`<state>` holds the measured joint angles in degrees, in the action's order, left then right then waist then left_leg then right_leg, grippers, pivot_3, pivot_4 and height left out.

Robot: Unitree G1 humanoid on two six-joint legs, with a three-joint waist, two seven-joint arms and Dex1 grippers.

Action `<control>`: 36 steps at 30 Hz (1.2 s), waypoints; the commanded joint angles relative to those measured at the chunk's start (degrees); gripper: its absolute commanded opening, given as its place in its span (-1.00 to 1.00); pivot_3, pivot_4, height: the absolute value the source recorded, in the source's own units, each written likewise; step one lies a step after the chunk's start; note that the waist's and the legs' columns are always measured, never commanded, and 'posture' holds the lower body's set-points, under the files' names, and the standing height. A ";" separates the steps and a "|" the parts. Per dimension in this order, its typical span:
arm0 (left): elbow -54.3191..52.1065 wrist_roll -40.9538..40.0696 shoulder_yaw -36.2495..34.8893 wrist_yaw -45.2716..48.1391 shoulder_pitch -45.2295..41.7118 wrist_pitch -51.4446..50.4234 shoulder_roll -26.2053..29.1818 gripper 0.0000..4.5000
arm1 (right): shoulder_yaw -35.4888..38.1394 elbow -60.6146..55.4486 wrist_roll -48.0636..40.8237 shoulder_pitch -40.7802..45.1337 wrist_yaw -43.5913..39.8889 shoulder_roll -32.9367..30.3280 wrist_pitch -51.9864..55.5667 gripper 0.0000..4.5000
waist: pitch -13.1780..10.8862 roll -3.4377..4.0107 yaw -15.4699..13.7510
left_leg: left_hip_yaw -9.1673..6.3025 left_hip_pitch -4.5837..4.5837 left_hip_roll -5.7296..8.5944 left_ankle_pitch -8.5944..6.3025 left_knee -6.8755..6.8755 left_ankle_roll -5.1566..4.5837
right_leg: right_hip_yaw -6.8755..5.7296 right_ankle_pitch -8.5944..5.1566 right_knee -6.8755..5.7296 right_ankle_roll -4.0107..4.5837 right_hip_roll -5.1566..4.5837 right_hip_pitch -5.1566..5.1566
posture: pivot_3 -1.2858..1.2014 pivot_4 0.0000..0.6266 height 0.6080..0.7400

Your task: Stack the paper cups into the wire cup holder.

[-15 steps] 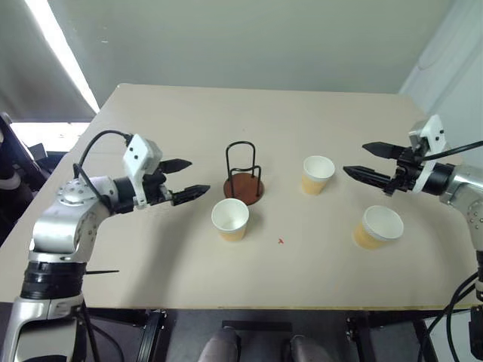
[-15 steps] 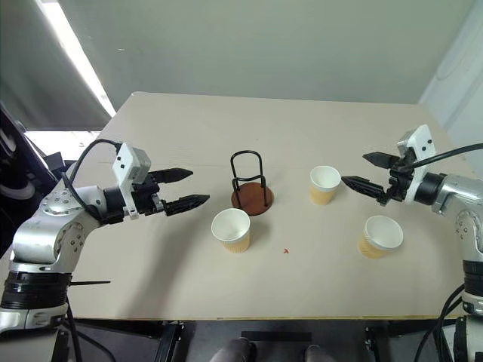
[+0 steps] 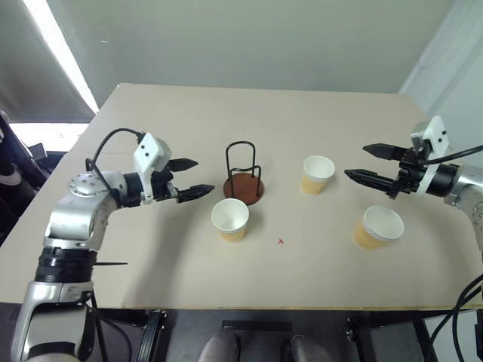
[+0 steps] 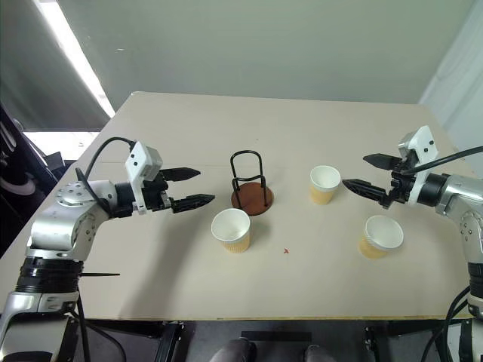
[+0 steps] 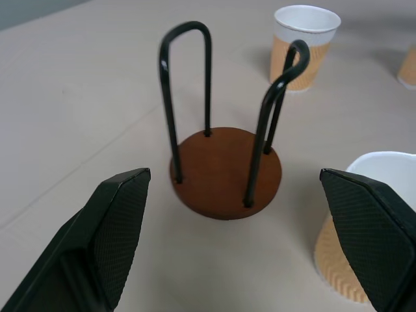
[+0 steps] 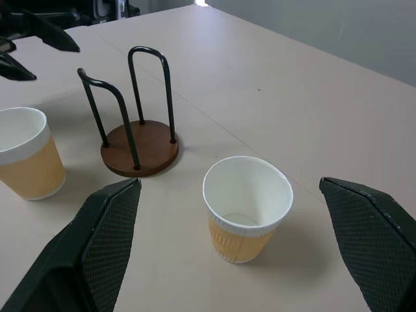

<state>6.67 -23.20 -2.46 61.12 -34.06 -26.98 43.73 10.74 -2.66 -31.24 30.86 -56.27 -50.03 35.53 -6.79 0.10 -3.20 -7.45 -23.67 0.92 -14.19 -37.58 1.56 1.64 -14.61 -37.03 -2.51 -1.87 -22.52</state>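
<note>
Beige surface (image 3: 181, 121), seen from above against a grey wall, with the task's things spread across its middle. At frame centre the wire cup holder (image 3: 244, 178) is shown upright, its two black loops rising from a round reddish-brown base, with nothing inside it. Three paper cups are shown upright and apart from one another: the near cup (image 3: 230, 219) just below and left of the holder's base, the middle cup (image 3: 318, 174) to the right of the holder, and the far-right cup (image 3: 378, 227) in the lower right of the frame. A small red mark (image 3: 281, 241) is seen on the surface between the near cup and the far-right cup. The left pincer (image 3: 190, 178) is held at left of centre, pointing toward the holder, its fingers apart and clamped on nothing. The right pincer (image 3: 371, 163) is held at the right edge, pointing toward the middle cup, likewise spread wide and empty.
</note>
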 commanded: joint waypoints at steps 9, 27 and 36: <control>3.47 2.83 3.05 1.34 -5.41 3.89 -3.24 0.99 | 3.66 -2.30 -1.07 -0.04 0.78 -1.44 -0.06 1.00 | 0.00 0.00 -0.02 | 0.00 -0.01 -0.01 0.00 -0.02 0.00 | 0.00 0.00 0.00 0.00 0.00 0.00 | 0.03 -0.52 1.00; 11.53 6.19 3.64 0.44 -10.63 7.94 -8.71 0.99 | 5.03 -3.36 -1.14 -0.80 1.80 -1.54 0.51 1.00 | 0.00 -0.01 -0.09 | 0.00 -0.05 -0.01 0.01 -0.05 -0.03 | 0.00 0.03 0.00 -0.05 0.00 0.00 | 0.03 -0.52 1.00; 12.80 6.69 4.68 2.12 -11.66 8.21 -9.94 0.99 | 5.85 -4.15 -1.29 -1.57 2.31 -1.58 0.85 1.00 | 0.00 -0.01 -0.12 | 0.00 -0.06 -0.01 0.02 -0.08 -0.04 | 0.00 0.03 0.00 -0.06 0.02 0.00 | 0.03 -0.52 1.00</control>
<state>19.75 -16.42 2.45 62.66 -43.91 -19.92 33.90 13.76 -5.00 -31.39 29.23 -54.46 -50.34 36.61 -6.79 0.09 -3.32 -7.45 -23.73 0.91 -14.17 -37.66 1.52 1.64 -14.57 -37.02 -2.57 -1.85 -22.51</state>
